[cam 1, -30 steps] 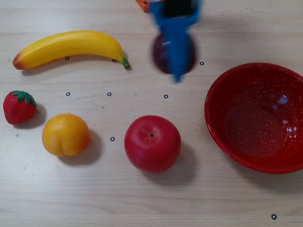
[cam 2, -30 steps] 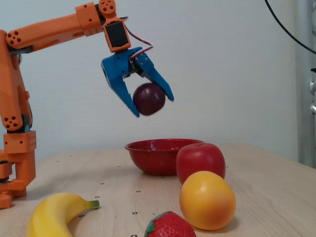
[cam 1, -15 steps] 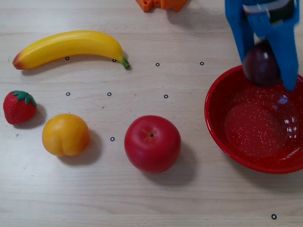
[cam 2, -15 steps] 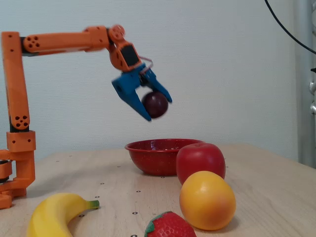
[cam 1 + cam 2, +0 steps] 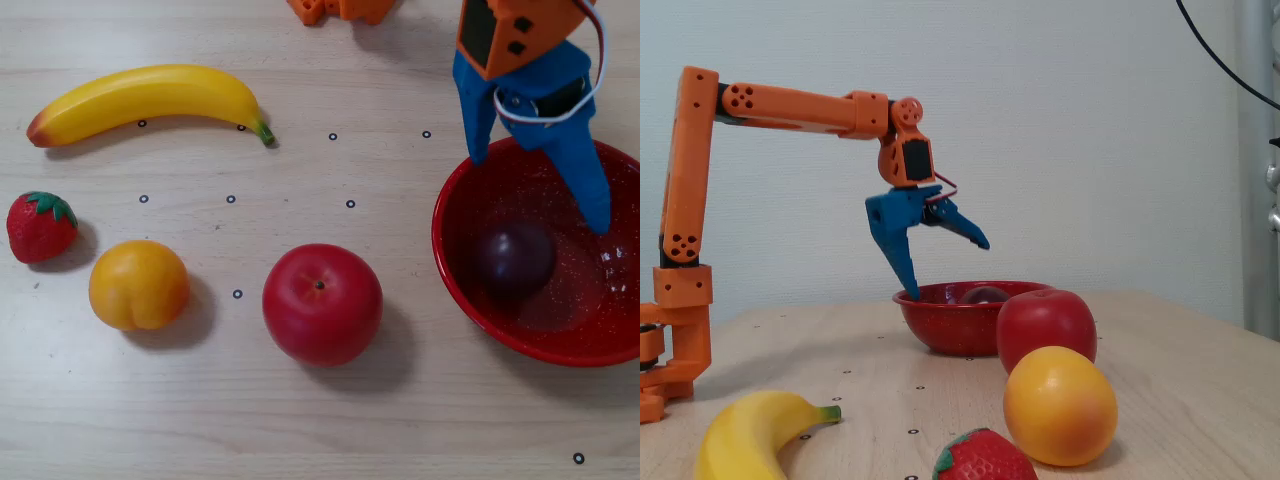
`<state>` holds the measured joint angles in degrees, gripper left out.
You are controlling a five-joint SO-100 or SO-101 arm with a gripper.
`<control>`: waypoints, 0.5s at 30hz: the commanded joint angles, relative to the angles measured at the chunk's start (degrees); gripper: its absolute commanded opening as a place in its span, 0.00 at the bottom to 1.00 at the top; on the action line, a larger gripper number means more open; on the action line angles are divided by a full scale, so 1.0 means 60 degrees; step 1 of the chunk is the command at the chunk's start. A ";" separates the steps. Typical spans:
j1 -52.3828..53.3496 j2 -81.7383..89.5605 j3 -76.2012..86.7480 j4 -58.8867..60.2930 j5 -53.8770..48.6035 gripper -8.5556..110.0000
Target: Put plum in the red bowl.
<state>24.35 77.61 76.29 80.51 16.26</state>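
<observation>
The dark plum (image 5: 515,258) lies inside the red bowl (image 5: 470,290) at the right of the overhead view. In the fixed view only its top (image 5: 985,294) shows above the red bowl's rim (image 5: 940,330). My blue gripper (image 5: 538,188) hangs open above the bowl's far side, its fingers spread wide with nothing between them. In the fixed view the gripper (image 5: 946,268) points down, one finger tip near the bowl's left rim, the other raised to the right.
A red apple (image 5: 322,303) sits just left of the bowl. An orange-yellow fruit (image 5: 139,284), a strawberry (image 5: 40,226) and a banana (image 5: 145,100) lie further left. The arm's orange base (image 5: 675,340) stands at the fixed view's left.
The gripper carried the plum from above the table to over the bowl, lowered, opened, and the plum now lies in the bowl.
</observation>
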 commanded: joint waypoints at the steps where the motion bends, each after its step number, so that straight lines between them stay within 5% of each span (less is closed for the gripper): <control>1: 0.0249 0.0469 -0.1230 0.0205 -0.0308 0.51; 15: -0.1084 0.2681 -0.1772 0.0439 -0.0967 0.17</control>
<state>20.92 86.48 68.91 82.88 11.25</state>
